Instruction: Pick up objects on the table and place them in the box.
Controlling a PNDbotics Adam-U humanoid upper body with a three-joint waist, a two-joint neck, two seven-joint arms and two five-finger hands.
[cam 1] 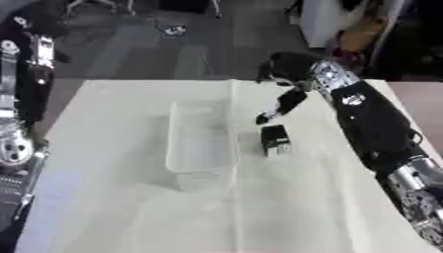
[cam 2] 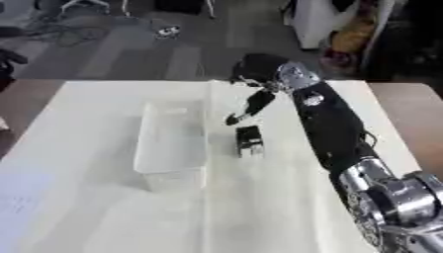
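A clear plastic box (cam 1: 177, 148) stands in the middle of the white-covered table (cam 1: 130, 207). Just to its right a small black block with a pale lower face (cam 1: 275, 140) rests on the cloth. My right hand (cam 1: 290, 68) is over the far side of the table, open and empty. One dark finger hangs down and to the left, its tip above the cloth beyond the block. My left arm (cam 1: 19, 99) rises along the left edge. Its dark upper end (cam 1: 39, 22) is too unclear to show fingers.
The table's far edge runs just behind my right hand, with grey floor, cables and chair legs beyond it. Brown tabletop (cam 1: 424, 99) shows to the right of the cloth. My right forearm (cam 1: 376, 123) lies across the table's right side.
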